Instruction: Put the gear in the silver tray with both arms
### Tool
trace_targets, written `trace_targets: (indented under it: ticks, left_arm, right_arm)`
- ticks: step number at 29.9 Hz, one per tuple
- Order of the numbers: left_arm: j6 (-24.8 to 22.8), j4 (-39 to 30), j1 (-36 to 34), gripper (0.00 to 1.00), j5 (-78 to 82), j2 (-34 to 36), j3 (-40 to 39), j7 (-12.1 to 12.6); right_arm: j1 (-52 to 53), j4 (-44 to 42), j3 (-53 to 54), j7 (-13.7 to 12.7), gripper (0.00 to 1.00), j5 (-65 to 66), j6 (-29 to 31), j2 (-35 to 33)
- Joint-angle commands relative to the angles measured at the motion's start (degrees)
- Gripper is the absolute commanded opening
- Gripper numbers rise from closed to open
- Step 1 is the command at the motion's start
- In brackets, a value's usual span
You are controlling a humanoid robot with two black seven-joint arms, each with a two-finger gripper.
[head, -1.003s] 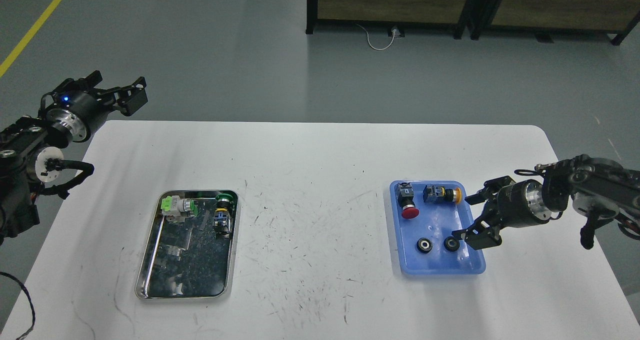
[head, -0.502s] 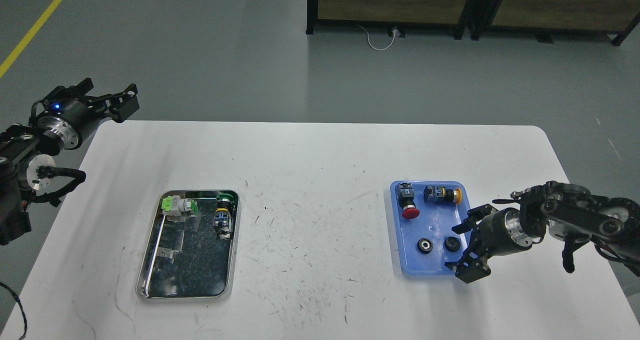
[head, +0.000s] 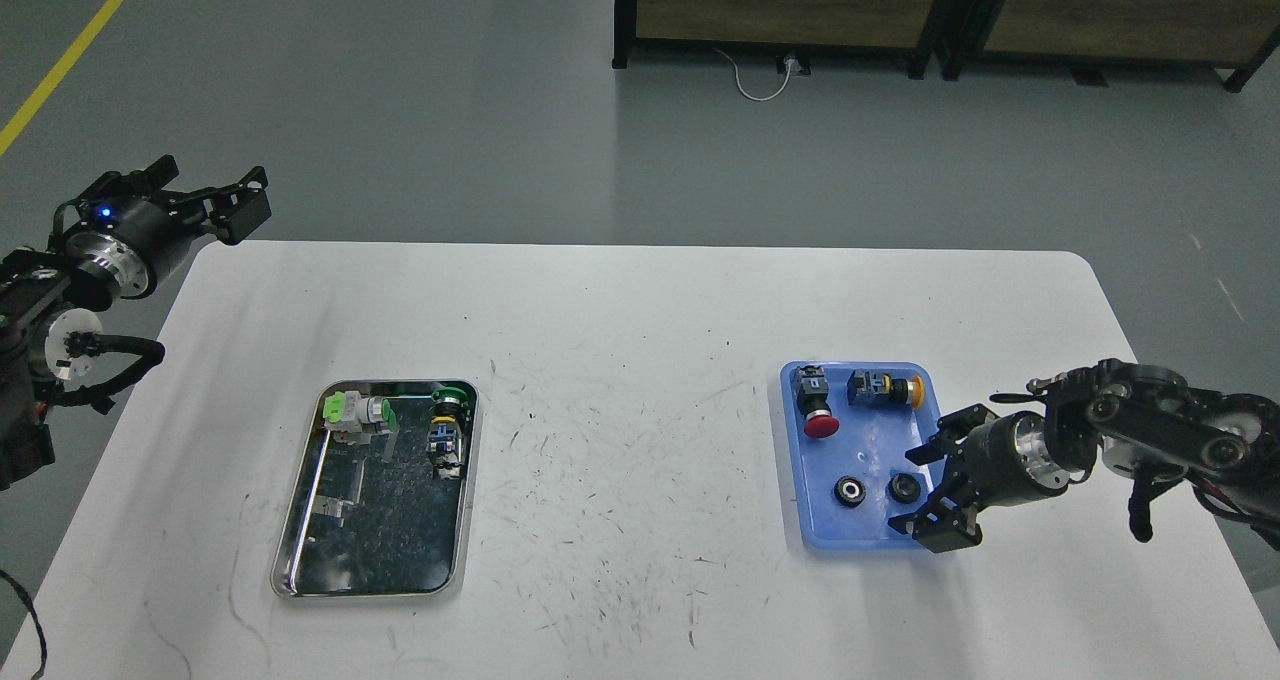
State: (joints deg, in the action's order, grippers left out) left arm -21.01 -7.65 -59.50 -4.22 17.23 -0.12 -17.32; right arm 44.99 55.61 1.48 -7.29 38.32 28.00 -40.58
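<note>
Two small black round gears lie side by side in the near half of a blue plastic tray on the right of the table. My right gripper is open at the tray's near right corner, one finger on each side of the right-hand gear; I cannot tell whether it touches the gear. The silver tray sits on the left of the table and holds two push-button switches at its far end. My left gripper hangs open beyond the table's far left corner, holding nothing.
A red mushroom button and a yellow-capped switch lie in the far half of the blue tray. In the silver tray are a light-green switch and a dark-green-capped one. The white table is scratched. Shelving stands on the floor behind.
My right gripper dropped toward the near right corner of the blue tray, then edged back up to the right-hand gear. My left arm drew back to the left and away from the table.
</note>
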Motion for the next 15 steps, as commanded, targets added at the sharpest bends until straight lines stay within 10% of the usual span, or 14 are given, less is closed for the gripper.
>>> trace_targets:
  ticks: [1, 15]
  left_arm:
    - [0.01, 0.0, 0.0, 0.99, 0.0, 0.17, 0.03, 0.0]
    - [0.1, 0.0, 0.0, 0.99, 0.0, 0.26, 0.03, 0.0]
  right_arm:
    - [-0.16, -1.72, -0.08, 0.0, 0.87, 0.09, 0.0, 0.85]
    - [-0.25, -2.17, 0.01, 0.26, 0.76, 0.09, 0.0, 1.64]
